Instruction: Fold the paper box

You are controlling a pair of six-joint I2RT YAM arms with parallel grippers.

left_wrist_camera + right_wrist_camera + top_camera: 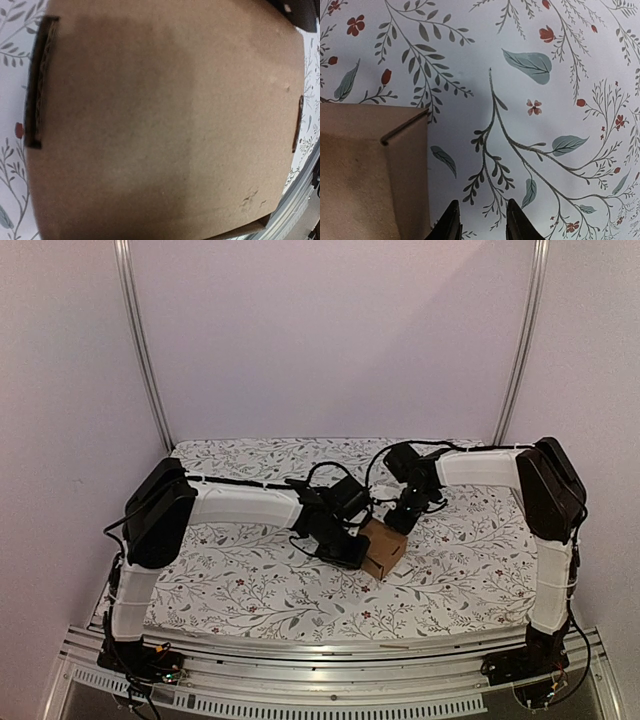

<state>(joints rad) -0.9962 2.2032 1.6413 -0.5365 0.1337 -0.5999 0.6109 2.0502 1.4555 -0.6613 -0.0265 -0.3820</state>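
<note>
Overhead, I see the floral tablecloth (pixel 250 570) between pale walls (pixel 330 330), with the paper box (pixel 385 548) near its middle, close against my clenched left gripper (pixel 352 552), while my right gripper (pixel 482 225) hangs narrowly parted and empty just beside the box's edge.

Soft, dim, pinkish light; my arms throw faint shadows on the counter (pixel 250 590). My left wrist view is blurred, the paper box (pixel 165 125) too close. Wrist-view edges bend.
</note>
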